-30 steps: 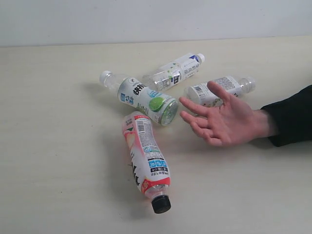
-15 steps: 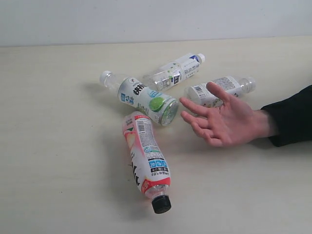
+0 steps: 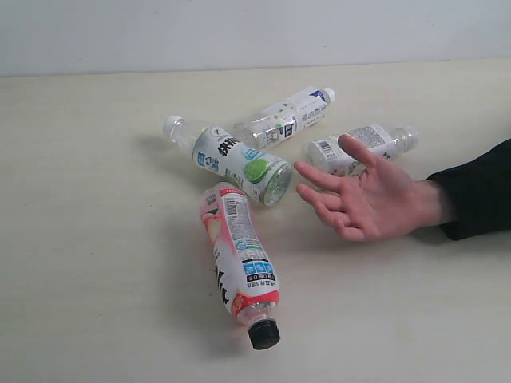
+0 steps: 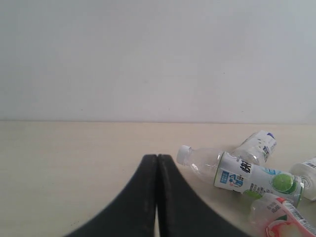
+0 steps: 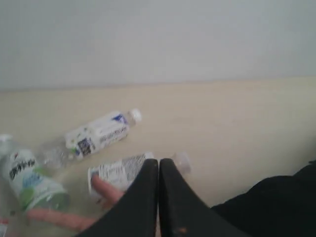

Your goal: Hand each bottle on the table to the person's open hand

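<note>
We see our left tool and right tool both pressed closed on nothing, while the pink-label bottle, lime-label bottle, far white-label bottle and near white-label bottle lie sideways on the desk beside the person's open hand.

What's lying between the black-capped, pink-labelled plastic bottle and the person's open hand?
The base end of the lime-label bottle: the exterior view shows it and bare cream tabletop between that pink-labelled bottle and the open hand.
</note>
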`<state>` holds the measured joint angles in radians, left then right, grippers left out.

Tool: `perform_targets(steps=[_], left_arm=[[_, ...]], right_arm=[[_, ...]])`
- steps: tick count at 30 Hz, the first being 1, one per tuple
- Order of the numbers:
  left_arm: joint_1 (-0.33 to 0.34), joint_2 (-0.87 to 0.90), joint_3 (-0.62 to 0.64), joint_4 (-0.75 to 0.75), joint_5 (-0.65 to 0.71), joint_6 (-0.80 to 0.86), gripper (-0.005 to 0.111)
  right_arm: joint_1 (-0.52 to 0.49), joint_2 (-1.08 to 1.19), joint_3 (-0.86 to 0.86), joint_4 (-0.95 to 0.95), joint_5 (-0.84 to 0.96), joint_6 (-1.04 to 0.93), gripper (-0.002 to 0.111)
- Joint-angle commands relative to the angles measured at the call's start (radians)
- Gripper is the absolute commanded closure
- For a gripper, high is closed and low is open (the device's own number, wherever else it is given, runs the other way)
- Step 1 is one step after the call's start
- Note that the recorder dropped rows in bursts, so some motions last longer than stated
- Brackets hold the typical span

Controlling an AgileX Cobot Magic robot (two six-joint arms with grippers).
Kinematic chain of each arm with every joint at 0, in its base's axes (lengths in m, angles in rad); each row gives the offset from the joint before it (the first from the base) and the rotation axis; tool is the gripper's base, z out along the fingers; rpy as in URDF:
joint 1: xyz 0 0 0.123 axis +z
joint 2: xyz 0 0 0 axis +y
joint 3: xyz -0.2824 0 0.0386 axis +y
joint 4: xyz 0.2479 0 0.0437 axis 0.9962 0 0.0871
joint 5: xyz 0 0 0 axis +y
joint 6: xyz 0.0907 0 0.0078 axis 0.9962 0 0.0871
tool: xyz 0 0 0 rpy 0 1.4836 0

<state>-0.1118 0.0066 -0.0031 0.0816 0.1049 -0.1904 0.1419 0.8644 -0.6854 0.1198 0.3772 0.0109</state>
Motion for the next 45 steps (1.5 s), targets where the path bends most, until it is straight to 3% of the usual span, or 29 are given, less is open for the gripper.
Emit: perform_targets(steps=[1,9,13,19,22,26,31,37,45], left_arm=[[0.002,-0.007,0.003,0.002,-0.006,0.000,0.106],[0.002,-0.007,0.003,0.002,-0.006,0.000,0.106],[0.002,-0.007,0.003,0.002,-0.006,0.000,0.106],[0.002,-0.007,0.003,0.002,-0.006,0.000,0.106],[0.002,-0.007,0.003,0.002,-0.006,0.000,0.106],[0.002,-0.007,0.003,0.002,-0.006,0.000,0.106],[0.002,-0.007,0.003,0.002,-0.006,0.000,0.106],[0.002,-0.007,0.003,0.002,-0.006,0.000,0.106],[0.002,-0.007,0.003,0.002,-0.006,0.000,0.106]], right_arm=[[0.093,0.166,-0.172,0.052,0.230,-0.174,0.107],[0.185,0.497,-0.379,0.063,0.409,-0.201,0.103],[0.185,0.636,-0.402,0.114,0.447,-0.213,0.086],[0.185,0.759,-0.413,0.188,0.445,-0.283,0.049],[0.185,0.782,-0.430,0.287,0.468,-0.356,0.040],[0.271,0.791,-0.442,0.332,0.461,-0.429,0.039],[0.406,0.809,-0.509,0.247,0.497,-0.375,0.032],[0.537,0.885,-0.555,0.240,0.496,-0.332,0.034],[0.638,0.896,-0.555,0.201,0.438,-0.274,0.034]])
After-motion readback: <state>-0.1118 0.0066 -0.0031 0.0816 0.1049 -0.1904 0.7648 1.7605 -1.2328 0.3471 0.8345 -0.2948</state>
